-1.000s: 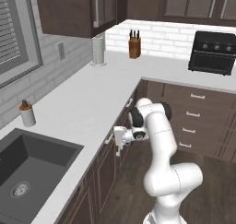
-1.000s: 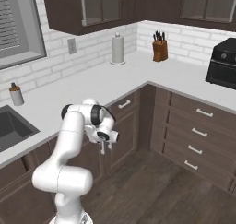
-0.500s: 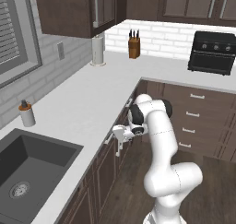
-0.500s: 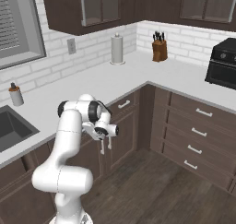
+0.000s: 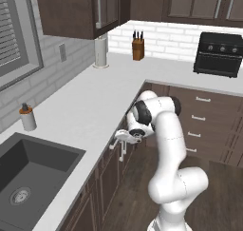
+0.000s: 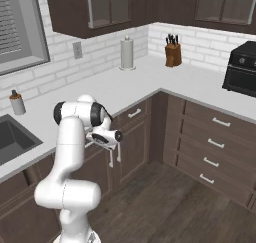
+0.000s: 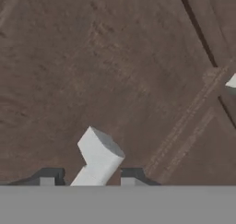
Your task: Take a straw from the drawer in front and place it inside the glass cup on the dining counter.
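From the left base view I see my pincer (image 5: 119, 149) just under the desk (image 5: 95, 101) edge, against the drawer (image 5: 124, 130) front. Right base view: fingers hang below that edge. Hand view: drawer's silver handle (image 7: 97, 156) sits between the fingertips; clenched or not, I cannot tell.

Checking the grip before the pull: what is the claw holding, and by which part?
The claw straddles one end of the silver bar handle of the drawer; whether its fingers actually press on it cannot be told.

The hand (image 7: 87, 181) tips are cut off low, hiding whether they touch the silver handle (image 7: 99, 156).
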Controlling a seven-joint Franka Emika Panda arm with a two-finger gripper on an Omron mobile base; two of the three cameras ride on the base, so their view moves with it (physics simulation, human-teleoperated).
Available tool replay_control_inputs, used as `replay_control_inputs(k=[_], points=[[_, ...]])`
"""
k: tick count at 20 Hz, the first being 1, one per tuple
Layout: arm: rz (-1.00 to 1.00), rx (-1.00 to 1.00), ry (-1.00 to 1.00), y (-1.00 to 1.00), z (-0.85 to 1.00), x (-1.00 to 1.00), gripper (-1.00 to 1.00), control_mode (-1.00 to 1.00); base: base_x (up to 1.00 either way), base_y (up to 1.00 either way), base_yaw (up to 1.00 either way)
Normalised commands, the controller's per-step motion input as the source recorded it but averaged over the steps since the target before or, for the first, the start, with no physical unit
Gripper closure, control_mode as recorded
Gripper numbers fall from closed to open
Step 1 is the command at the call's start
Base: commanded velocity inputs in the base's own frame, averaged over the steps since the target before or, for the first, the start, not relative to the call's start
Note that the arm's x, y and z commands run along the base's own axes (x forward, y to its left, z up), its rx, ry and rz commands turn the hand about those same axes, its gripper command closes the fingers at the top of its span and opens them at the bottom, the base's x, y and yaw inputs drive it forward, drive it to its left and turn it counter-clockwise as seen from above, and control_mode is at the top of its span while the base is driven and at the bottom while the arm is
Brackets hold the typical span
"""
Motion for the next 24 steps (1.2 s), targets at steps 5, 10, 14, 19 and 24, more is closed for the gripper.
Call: replay_control_inputs(k=[5, 10, 14, 19, 24], points=[[-0.33, -0.48, -0.07, -0.39, -0.38, -1.0, 1.0, -1.0, 0.0, 0.0, 0.0], [-0.15, -0.29, 0.0, -1.0, -0.23, -1.0, 1.0, -1.0, 0.0, 0.0, 0.0], [-0.08, -0.17, 0.0, -1.0, -0.3, -1.0, 1.0, -1.0, 0.0, 0.0, 0.0], [-0.03, -0.07, 0.03, -1.0, -0.16, -1.0, 1.0, -1.0, 0.0, 0.0, 0.0], [0.0, 0.15, -0.08, -0.9, 0.77, -1.0, 1.0, -1.0, 0.0, 0.0, 0.0]])
